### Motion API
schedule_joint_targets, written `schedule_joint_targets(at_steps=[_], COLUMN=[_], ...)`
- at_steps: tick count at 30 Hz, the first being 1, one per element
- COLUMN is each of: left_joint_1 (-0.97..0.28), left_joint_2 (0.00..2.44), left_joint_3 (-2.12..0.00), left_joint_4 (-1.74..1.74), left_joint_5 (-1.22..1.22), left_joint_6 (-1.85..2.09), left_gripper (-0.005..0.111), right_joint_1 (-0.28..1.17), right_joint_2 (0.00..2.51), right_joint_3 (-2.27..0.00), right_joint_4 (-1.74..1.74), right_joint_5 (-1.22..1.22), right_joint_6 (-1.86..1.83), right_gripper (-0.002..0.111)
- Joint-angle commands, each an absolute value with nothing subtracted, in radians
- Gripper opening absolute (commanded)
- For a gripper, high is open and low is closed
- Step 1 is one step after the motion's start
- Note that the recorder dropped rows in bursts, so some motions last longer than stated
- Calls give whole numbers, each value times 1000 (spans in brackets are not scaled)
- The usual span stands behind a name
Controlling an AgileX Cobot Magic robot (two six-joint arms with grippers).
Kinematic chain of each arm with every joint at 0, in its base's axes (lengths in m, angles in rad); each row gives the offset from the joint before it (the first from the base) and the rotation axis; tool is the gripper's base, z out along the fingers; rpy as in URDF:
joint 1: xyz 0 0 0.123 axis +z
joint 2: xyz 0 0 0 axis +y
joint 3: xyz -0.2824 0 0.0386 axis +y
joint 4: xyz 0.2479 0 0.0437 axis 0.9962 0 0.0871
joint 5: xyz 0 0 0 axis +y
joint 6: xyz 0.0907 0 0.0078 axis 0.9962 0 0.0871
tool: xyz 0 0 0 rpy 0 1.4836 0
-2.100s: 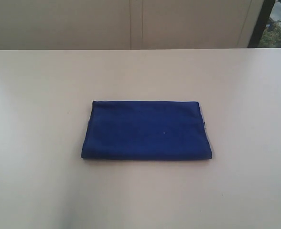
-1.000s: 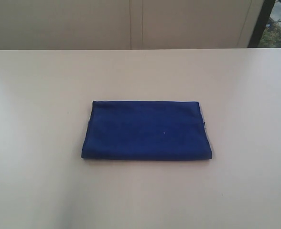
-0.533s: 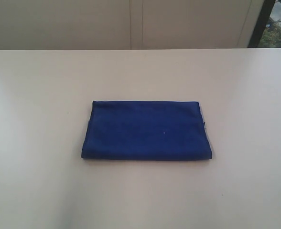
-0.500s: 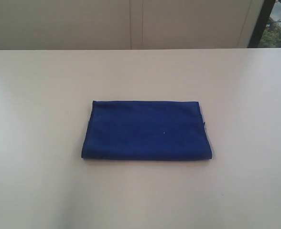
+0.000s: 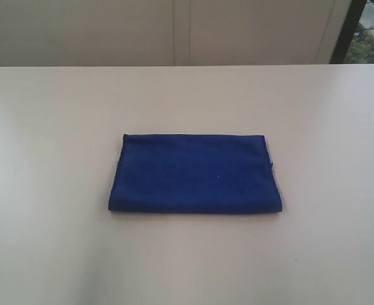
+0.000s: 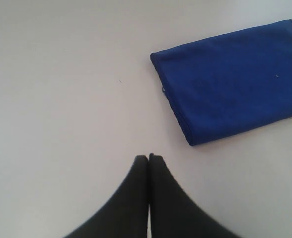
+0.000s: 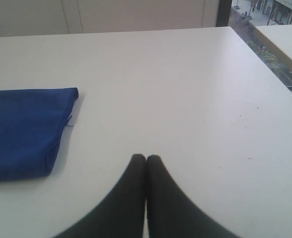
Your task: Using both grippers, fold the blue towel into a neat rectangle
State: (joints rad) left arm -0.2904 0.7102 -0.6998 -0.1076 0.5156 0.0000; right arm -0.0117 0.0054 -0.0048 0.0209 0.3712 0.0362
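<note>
The blue towel (image 5: 195, 173) lies flat in the middle of the table as a folded rectangle; a small pale tag shows at its right edge. In the exterior view neither gripper shows. My left gripper (image 6: 149, 157) is shut with nothing in it, hanging over bare table away from the blue towel (image 6: 233, 79). Black fingers pressed together mark my right gripper (image 7: 146, 158), also empty, off to the side of the blue towel (image 7: 24, 131), whose tag sticks out near the corner.
The white table (image 5: 47, 127) spreads wide around the cloth. Its far edge meets a pale wall (image 5: 174, 32). In the right wrist view the table's edge (image 7: 265, 64) drops off beside a window with a street outside.
</note>
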Motion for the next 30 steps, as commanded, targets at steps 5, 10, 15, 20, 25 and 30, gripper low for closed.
schedule_joint_targets(at_steps=[5,10,15,20,25,30], left_joint_1=[-291,-291,-291,-278,-188,-120], left_joint_2=[701,701,701,671,558,422], left_joint_3=[-694,-694,-694,-689,-632,-509], left_joint_4=[-110,-110,-110,-76,-110,-107], left_joint_5=[523,523,523,522,512,492], left_joint_6=[0,0,0,23,6,0], left_gripper=[0,0,0,0,0,0], right_joint_1=[-18,-18,-18,-18,-18,-18], right_joint_2=[0,0,0,0,0,0], right_joint_3=[0,0,0,0,0,0], right_joint_4=[23,23,23,23,23,23], right_joint_5=[357,357,357,357,357,357], right_joint_6=[29,29,29,29,29,29], right_gripper=[0,0,0,0,0,0])
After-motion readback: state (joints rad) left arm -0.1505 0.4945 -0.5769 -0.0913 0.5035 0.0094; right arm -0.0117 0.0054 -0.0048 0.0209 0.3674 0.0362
